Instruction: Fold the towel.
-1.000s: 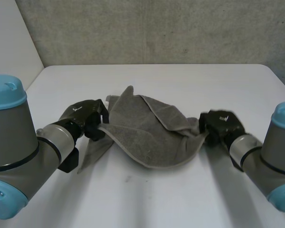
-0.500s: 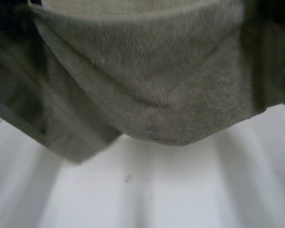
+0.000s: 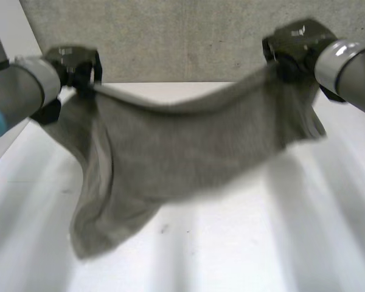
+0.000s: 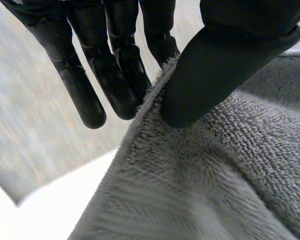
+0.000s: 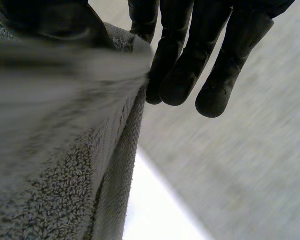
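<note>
Table: the flat white table (image 3: 249, 255) is lying nearest, under the cloth.
Towel, lower part: the grey terry-cloth towel (image 3: 170, 152) is hanging in the air over the table. Its lowest corner is drooping on the left hand's side, close to the table top; whether it is touching cannot be determined.
Towel, upper edge: it is sagging in a shallow curve between the two hands, which are well apart.
Left hand: the black left hand (image 3: 79, 67) is grasping the towel at its upper end. In the left wrist view the thumb (image 4: 215, 70) is pressing the hem against the straight fingers (image 4: 120, 80).
Right hand: the black right hand (image 3: 295, 42) is grasping the opposite upper end, with a short flap hanging beyond it. In the right wrist view the thumb (image 5: 50, 20) and fingers (image 5: 182, 75) are pinching the towel's edge.
Wall: a grey concrete wall (image 3: 182, 36) is standing behind the table.
</note>
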